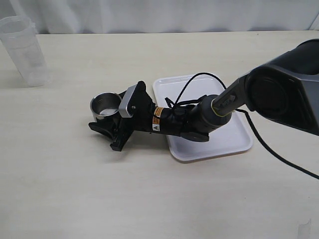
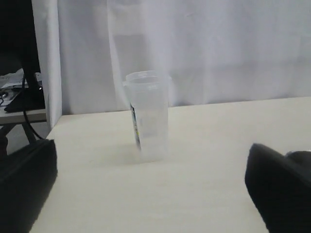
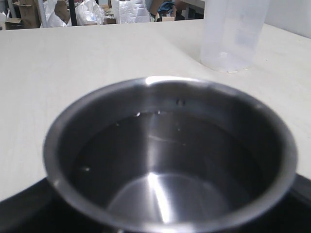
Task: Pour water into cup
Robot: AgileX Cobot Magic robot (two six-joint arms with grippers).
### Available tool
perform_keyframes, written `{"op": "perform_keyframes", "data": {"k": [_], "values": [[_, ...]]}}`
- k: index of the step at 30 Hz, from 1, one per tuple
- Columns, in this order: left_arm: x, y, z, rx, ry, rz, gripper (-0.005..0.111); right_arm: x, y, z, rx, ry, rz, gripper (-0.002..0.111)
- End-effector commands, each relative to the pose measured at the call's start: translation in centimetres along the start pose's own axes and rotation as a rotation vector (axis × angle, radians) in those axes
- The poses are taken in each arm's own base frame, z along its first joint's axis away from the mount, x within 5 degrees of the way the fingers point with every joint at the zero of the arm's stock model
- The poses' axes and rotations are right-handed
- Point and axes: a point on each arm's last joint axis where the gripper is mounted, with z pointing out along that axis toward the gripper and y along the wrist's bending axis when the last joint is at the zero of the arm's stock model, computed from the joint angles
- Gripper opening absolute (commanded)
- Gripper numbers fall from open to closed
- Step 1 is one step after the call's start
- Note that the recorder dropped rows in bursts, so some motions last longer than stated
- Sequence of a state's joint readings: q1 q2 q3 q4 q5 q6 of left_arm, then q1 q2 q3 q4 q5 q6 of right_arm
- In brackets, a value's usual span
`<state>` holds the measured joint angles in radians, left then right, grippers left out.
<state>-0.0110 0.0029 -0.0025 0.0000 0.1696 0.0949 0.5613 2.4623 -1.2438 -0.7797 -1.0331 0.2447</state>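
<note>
The shiny steel cup stands upright near the tabletop's middle, a little clear water inside.

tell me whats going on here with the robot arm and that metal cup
The right gripper reaches past the white tray and sits around the steel cup on the table, apparently closed on it. A little clear water seems to be in the cup. The left gripper is open and empty, facing the plastic beaker, which stands upright well apart from the cup.
</note>
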Motion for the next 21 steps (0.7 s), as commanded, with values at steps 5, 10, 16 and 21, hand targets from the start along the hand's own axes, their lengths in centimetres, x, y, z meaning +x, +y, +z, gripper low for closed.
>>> {"op": "perform_keyframes", "data": {"k": [5,10,16,21], "values": [[1.31,-0.15,-0.09,0.019,0.136,0.019,0.099,0.43,-0.09,-0.08,0.001,0.043,-0.022,0.054],[1.31,-0.15,-0.09,0.02,0.136,0.036,0.099,0.43,-0.09,-0.08,0.001,0.043,-0.022,0.054],[1.31,-0.15,-0.09,0.02,0.136,0.036,0.099,0.43,-0.09,-0.08,0.001,0.043,-0.022,0.054],[1.31,-0.15,-0.09,0.02,0.136,0.036,0.099,0.43,-0.09,-0.08,0.001,0.043,-0.022,0.054]]}}
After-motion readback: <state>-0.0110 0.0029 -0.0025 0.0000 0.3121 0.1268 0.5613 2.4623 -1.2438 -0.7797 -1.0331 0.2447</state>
